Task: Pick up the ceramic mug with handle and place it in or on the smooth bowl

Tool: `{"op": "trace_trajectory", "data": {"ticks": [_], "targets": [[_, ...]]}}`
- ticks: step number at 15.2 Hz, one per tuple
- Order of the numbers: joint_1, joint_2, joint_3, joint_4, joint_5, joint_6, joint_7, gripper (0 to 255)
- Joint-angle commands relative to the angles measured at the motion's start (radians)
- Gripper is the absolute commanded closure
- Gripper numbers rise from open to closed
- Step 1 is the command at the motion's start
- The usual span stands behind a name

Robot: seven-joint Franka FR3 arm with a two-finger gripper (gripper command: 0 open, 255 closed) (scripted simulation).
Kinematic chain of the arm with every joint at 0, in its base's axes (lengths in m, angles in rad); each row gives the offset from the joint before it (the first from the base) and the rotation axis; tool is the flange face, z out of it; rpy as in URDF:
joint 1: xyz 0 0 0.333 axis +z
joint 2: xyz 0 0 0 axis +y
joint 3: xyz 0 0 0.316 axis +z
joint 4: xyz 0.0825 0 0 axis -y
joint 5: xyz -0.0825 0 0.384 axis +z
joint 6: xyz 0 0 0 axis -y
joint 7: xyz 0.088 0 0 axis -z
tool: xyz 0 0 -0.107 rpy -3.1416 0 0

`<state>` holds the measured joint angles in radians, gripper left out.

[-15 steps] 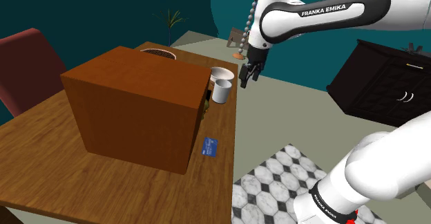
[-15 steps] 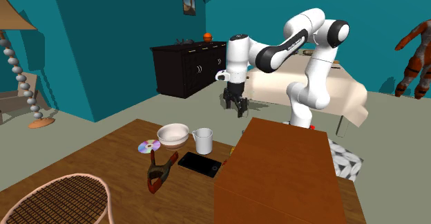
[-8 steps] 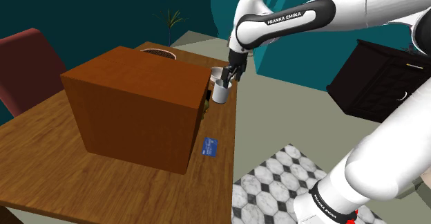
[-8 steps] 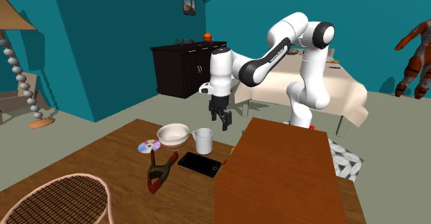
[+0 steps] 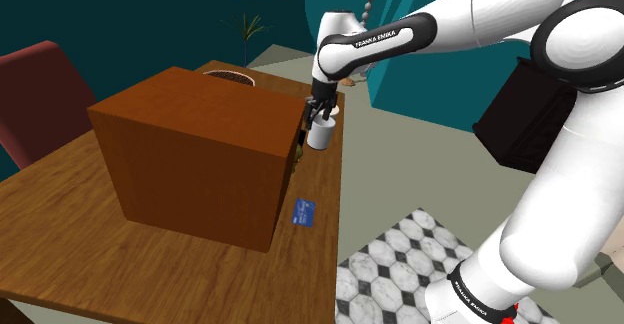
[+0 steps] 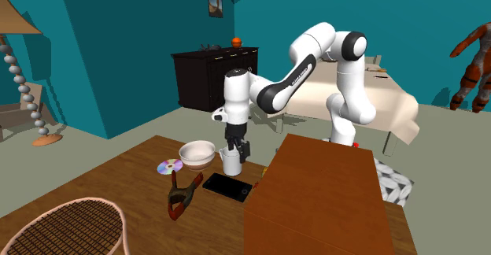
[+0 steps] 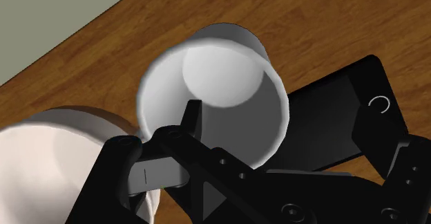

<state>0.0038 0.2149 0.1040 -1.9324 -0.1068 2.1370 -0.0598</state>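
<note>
Gripper (image 6: pixel 234 148) low over the mug (image 6: pixel 230 164), pointing straight down at it, and the wrist view tells the story: fingers (image 7: pixel 191 119) spread apart and clasping nothing. One tip sits over the mug's open mouth. The other (image 7: pixel 376 129) is out beyond the mug's wall, above the black phone (image 7: pixel 338 122). So the wall lies between them, and whether either tip touches it is hard to call.

The mug itself is plain white-grey and upright on the wooden worktop (image 6: pixel 126 175), mouth up and nothing inside. Just beside it, on the second exterior view's left, is the smooth pale bowl (image 6: pixel 197 153), also upright; they stand so close that I cannot tell if they touch. The phone lies flat on the nearer side of the mug in that view, and a shiny disc (image 6: pixel 168 166) rests by the bowl's foot.

From the shoulder view, the white arm (image 5: pixel 400 34) stretches over the worktop's far end and the mug (image 5: pixel 320 136) peeks out just past the corner of a big brown box (image 5: pixel 190 152). A small blue card (image 5: pixel 304 212) lies near the worktop's edge, well apart from the mug.
</note>
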Motion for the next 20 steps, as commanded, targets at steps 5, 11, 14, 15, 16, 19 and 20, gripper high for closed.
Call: {"op": "trace_trajectory", "data": {"ticks": [5, 11, 14, 15, 16, 19, 20], "targets": [[0.000, 0.037, -0.003, -0.028, -0.008, 0.065, 0.008, 0], [0.000, 0.037, -0.003, -0.028, -0.008, 0.065, 0.008, 0], [0.000, 0.037, -0.003, -0.028, -0.008, 0.065, 0.008, 255], [0.000, 0.037, -0.003, -0.028, -0.008, 0.065, 0.008, 255], [0.000, 0.037, -0.003, -0.028, -0.008, 0.065, 0.008, 255], [0.000, 0.037, -0.003, -0.028, -0.008, 0.065, 0.008, 255], [0.000, 0.037, -0.003, -0.028, -0.008, 0.065, 0.008, 255]]}}
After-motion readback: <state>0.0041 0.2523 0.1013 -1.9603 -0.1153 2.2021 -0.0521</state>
